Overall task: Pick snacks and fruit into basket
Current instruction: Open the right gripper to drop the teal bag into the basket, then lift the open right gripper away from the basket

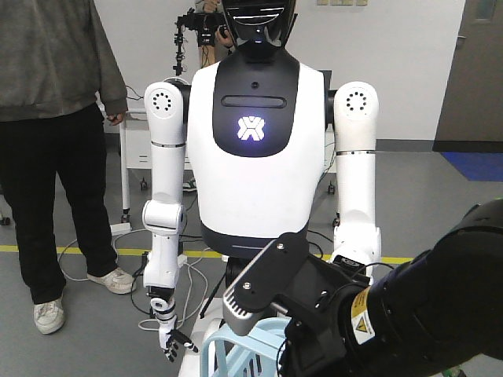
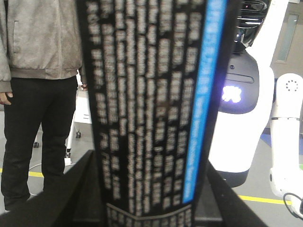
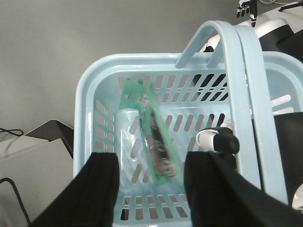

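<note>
My right fingers [image 3: 102,189] hang open over the basket [image 3: 94,80], with the green pouch [image 3: 151,137] lying below, between them. Left fingers [image 2: 71,198] clamp a black pack [image 2: 151,109]. I'd lift right clear of the handles [image 3: 246,94] first, then drop that in low.

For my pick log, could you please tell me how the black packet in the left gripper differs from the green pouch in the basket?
The black packet carries pale lettering and a blue stripe; the green pouch has a dark centre. The black packet is clamped in the left gripper; the green pouch lies loose in the basket. Both are long, narrow printed packs.
</note>
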`<state>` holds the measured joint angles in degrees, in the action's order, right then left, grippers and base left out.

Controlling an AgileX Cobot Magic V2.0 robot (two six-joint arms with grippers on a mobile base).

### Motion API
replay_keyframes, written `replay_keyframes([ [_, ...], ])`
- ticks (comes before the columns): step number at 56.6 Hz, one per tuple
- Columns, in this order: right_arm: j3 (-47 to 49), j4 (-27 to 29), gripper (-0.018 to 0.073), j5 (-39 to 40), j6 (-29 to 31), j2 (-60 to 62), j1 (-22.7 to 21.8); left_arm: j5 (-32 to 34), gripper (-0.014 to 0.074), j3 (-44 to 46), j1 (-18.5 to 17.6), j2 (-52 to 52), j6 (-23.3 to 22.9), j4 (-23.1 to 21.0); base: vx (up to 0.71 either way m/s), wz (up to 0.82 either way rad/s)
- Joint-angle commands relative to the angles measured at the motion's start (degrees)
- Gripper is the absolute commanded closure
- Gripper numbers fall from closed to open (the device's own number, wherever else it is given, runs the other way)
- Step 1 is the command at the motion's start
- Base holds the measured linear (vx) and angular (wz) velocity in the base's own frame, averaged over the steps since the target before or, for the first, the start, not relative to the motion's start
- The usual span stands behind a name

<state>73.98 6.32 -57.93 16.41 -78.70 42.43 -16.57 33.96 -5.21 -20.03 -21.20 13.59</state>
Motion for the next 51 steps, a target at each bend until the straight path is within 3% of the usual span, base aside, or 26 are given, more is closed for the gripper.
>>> replay_keyframes([
  [1,2.1,-0.1,0.0142,2.3,-0.1,1.9,0.0,5.8,0.0594,1.9,0.0,-0.5,-0.1,0.3,0.00,0.00],
  [13,2.1,-0.1,0.0142,4.4,2.3,4.3,0.0,5.8,0.0594,1.9,0.0,-0.5,-0.1,0.3,0.00,0.00],
  [37,1.6,-1.8,0.0144,22.8,2.1,19.2,-0.3,5.8,0.0594,1.9,0.0,-0.5,-0.3,0.3,0.00,0.00],
  [51,-10.6,-3.1,0.0161,37.3,-0.5,30.1,-0.3,6.2,0.0594,1.9,0.0,-0.5,-0.3,0.3,0.00,0.00],
])
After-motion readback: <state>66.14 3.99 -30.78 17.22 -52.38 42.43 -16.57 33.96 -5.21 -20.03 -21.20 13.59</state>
